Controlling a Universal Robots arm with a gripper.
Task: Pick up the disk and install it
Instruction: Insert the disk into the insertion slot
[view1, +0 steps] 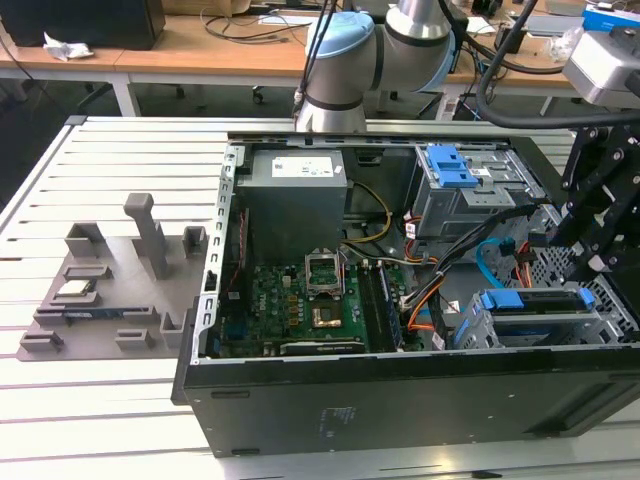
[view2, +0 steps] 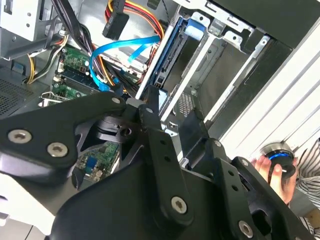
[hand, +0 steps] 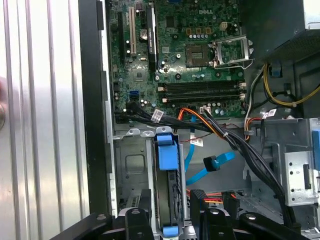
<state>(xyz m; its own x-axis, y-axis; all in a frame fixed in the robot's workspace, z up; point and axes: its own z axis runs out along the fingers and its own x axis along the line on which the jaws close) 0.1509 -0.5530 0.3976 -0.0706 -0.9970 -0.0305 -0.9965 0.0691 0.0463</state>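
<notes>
disk: sitting on edge in the drive cage at the lower right of the exterior view (view1: 535, 303), blue frame up. In the first wrist view it's the blue-edged slab at bottom centre (hand: 167, 180), in the second wrist view the blue-framed edge at top centre (view2: 170, 50). Looks mostly slotted in, can't tell if it's fully seated.

gripper: right over the cage, far right of the exterior view (view1: 590, 240). In the first wrist view its 2 fingers (hand: 137, 220) sit on either side of the disk's end, part open, not pinching the disk.

drive cage: grey metal rails (hand: 132, 170) tight against both sides of the disk.

cables: blue SATA lead (hand: 210, 165) and the orange/black bundle (hand: 225, 135) run just beside the cage.

risk 1: if the disk is a bit tilted in the rails, pushing would jam it or bend the frame.

risk 2: a finger could snag that blue lead and tug its connector.

risk 3: letting go before it latches would leave it loose.

person: a hand (view2: 272, 167) near the case at lower right of the second wrist view, close to the arm's reach.
</notes>
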